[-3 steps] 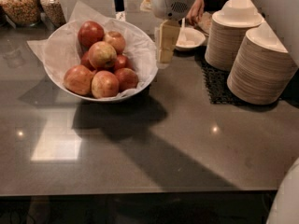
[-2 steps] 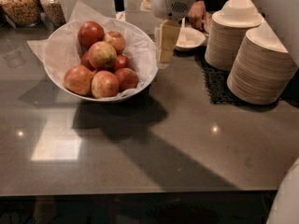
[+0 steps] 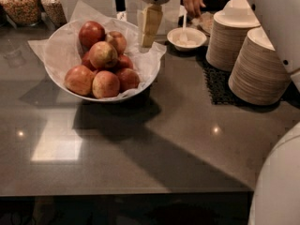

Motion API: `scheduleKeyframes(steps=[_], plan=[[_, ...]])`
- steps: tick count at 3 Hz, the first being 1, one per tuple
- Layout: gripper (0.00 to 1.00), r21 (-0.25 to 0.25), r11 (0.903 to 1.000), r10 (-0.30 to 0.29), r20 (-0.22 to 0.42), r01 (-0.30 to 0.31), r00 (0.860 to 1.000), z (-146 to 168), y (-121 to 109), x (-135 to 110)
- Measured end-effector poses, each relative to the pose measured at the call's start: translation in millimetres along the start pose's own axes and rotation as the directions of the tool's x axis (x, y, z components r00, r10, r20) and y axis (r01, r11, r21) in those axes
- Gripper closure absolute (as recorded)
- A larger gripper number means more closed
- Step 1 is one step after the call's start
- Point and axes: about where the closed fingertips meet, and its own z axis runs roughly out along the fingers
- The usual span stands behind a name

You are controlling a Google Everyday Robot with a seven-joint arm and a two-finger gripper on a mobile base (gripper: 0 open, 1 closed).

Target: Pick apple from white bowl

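apple (image 3: 103, 54) sits atop pile in white bowl (image 3: 137, 93), not yet picked. gripper (image 3: 151, 27) hovers at bowl's 2 o'clock rim; grip open. reach, grasp, lift left.

Surface: dark grey polished countertop (image 3: 140, 153), with light patches reflected on it. The white bowl (image 3: 60, 83) sits directly on it, its paper liner overhanging the rim. Right and behind the white bowl, near: small bowl with spoon (image 3: 187, 45). Further right: black mesh mat (image 3: 218, 86), with two stacks of beige disposable bowls (image 3: 258, 69) on it. Behind-left of the white bowl: two glass jars (image 3: 21, 3). The gripper (image 3: 150, 27) hangs over the white bowl's right-rear rim, off the countertop.
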Motion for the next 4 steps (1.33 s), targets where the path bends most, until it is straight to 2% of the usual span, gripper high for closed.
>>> scheduleKeyframes(steps=[1,2,3,4], plan=[[0.0,0.059,0.9887,-0.142,0.077,0.138,0.987,-1.4,-38.9,-41.7],[0.0,0.087,0.9847,-0.158,0.083,0.151,0.984,-9.1,-47.6,-47.8],[0.0,0.083,0.9841,-0.165,0.1,0.157,0.981,3.7,-42.9,-42.2],[0.0,0.092,0.9833,-0.17,0.156,0.157,0.973,25.6,-33.8,-36.5]])
